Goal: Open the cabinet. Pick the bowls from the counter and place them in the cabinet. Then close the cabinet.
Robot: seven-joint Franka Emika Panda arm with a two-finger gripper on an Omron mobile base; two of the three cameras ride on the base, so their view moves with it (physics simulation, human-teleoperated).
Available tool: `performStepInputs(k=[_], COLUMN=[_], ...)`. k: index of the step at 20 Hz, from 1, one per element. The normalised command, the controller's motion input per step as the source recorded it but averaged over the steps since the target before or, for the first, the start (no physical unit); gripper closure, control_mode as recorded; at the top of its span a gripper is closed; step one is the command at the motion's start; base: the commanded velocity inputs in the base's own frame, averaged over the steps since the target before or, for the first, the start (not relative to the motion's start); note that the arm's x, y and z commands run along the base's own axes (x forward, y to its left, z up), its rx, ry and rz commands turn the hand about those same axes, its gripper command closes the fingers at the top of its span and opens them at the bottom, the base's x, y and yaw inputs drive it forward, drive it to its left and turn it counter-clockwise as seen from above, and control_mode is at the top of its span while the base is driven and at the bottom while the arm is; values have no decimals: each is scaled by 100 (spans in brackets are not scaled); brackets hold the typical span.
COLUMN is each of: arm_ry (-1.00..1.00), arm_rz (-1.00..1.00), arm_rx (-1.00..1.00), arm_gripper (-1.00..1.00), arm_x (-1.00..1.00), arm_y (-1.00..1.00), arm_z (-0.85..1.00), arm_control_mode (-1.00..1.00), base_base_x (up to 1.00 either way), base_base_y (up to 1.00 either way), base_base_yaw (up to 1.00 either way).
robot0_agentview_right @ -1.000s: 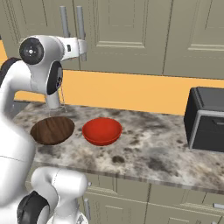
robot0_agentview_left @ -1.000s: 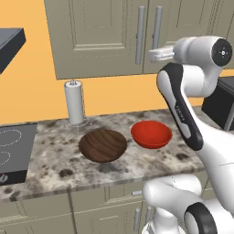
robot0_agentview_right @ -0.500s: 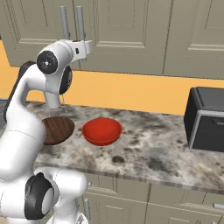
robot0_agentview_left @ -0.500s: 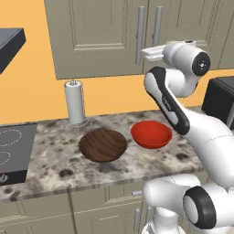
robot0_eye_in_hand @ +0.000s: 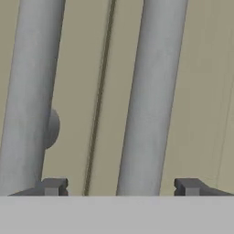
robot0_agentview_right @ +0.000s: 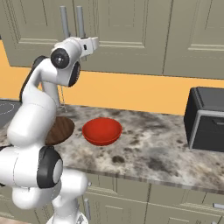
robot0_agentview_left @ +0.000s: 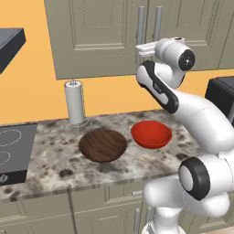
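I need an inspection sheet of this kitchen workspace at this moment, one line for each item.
Surface: counter, speckled granite look, carries both bowls.
Job's things: cabinet doors closed; brown bowl and red bowl lie side by side on the counter, apart.
Clutter: paper towel roll upright behind the brown bowl.
Grippers: gripper open, raised at the cabinet handles; right bar handle stands between the finger tips, not yet clamped.
Cables: nothing seen.
Surroundings: black stovetop at the counter's left end, dark appliance at the right, orange wall, base cabinets below.
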Motion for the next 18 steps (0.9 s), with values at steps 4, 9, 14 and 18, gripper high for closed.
performStepInputs(k=[4,9,14,18], arm_ry=[0,-1,-2,0], arm_rz=[0,-2,-14,-13], arm_rx=[0,13,19,18], arm_gripper=[100,100,100,100], arm_x=[100,84,25,0], arm_y=[-22,-88,-100,-100], arm_z=[-10,-31,-12,0], arm_control_mode=[-100,-100,-100,-100], base_base_x=[0,0,0,0], base_base_y=[0,0,0,0], base_base_yaw=[0,0,0,0])
